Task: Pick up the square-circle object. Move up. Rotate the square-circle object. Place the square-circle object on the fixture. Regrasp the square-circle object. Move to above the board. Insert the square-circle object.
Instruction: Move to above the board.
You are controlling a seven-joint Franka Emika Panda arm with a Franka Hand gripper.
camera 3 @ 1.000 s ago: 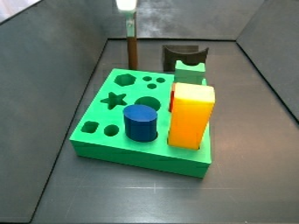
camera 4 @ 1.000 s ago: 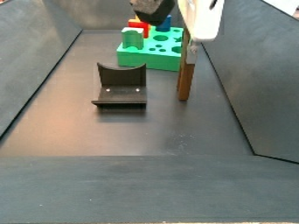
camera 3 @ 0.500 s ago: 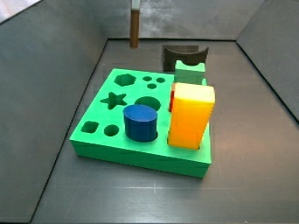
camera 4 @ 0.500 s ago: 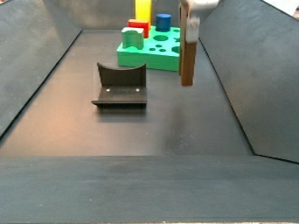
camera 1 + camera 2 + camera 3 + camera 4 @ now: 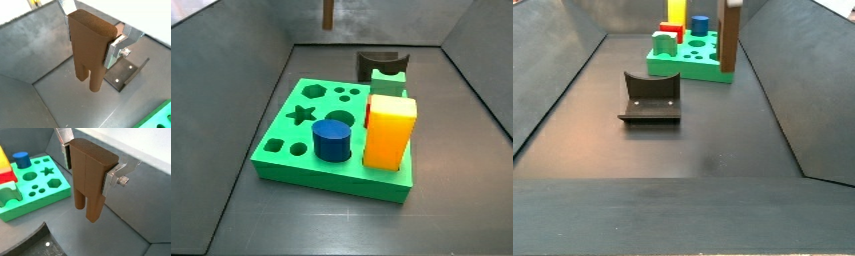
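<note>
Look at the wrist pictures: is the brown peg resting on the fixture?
No: the gripper holds the square-circle object upright in the air, and the fixture stands on the floor below it, apart from it.

Dark grey floor (image 5: 687, 150) with the fixture (image 5: 649, 99) standing on it, the green board (image 5: 331, 130) behind it; gripper (image 5: 93, 37) above floor, not touching it

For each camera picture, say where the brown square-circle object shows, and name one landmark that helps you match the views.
Wrist view: the square-circle object fills the centre, clamped in the claw.
Wrist view: the object hangs at centre, clamped the same way.
Side view: only its lower end shows, at the top edge.
Side view: it hangs at the top, right of centre.
Shared landmark: the green board.
</note>
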